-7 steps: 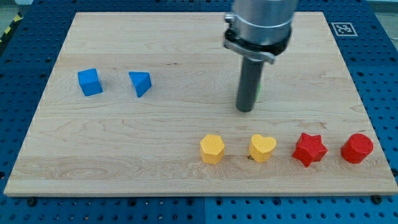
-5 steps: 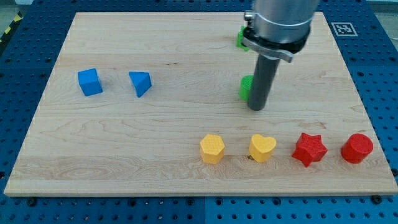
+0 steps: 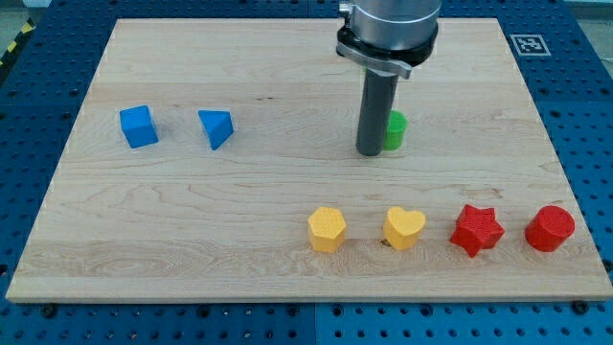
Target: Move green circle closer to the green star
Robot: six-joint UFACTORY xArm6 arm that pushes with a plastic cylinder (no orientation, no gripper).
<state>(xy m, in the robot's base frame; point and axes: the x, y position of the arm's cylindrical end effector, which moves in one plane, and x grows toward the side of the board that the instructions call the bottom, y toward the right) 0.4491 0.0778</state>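
Observation:
The green circle sits on the wooden board right of centre, partly hidden by my rod. My tip rests on the board at the circle's left side, touching or nearly touching it. The green star does not show. The arm's body at the view's top covers the spot where it stood in the earlier frame.
A blue cube and a blue triangular block sit at the view's left. Along the view's bottom stand a yellow hexagon, a yellow heart, a red star and a red circle.
My tip has moved from the green circle's right side to its left side. The arm's body now covers the green star seen earlier at the top.

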